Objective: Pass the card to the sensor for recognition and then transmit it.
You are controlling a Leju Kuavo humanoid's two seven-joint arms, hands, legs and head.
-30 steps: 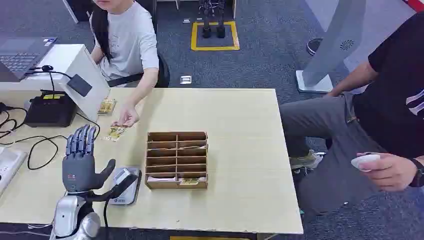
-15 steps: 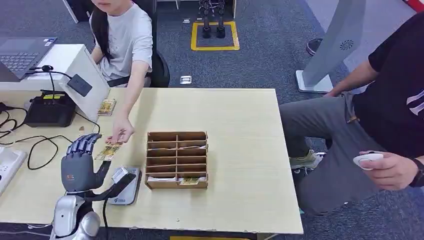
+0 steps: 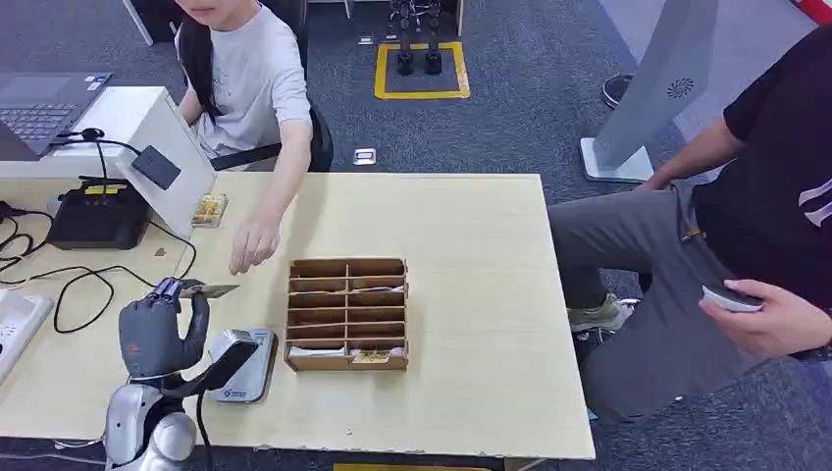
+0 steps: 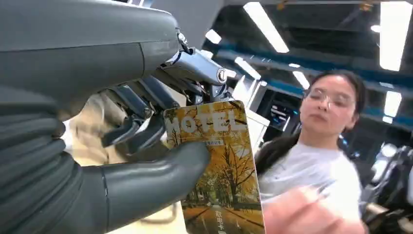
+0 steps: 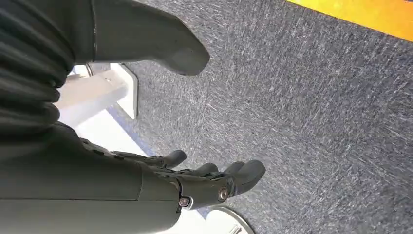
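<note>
My left hand [image 3: 157, 329] is raised over the table's near left part and holds a yellow hotel card [image 3: 209, 290] between thumb and fingers. In the left wrist view the card [image 4: 219, 161] shows an autumn-tree picture and the word HOTEL, pinched by my left hand [image 4: 146, 146]. The card sensor [image 3: 240, 368], a small grey pad, lies on the table just right of that hand. My right hand [image 5: 204, 183] hangs over grey carpet, fingers loosely apart, holding nothing.
A wooden sorting box [image 3: 347, 314] with several slots stands at mid-table. A person in a white shirt [image 3: 257, 78] sits behind the table, one hand [image 3: 253, 247] above it. More cards [image 3: 208, 209] lie by a white stand. A seated person [image 3: 746, 245] is at right.
The person passed the card to my left hand, whose fingers closed on it. The person's hand then drew back from mine.
</note>
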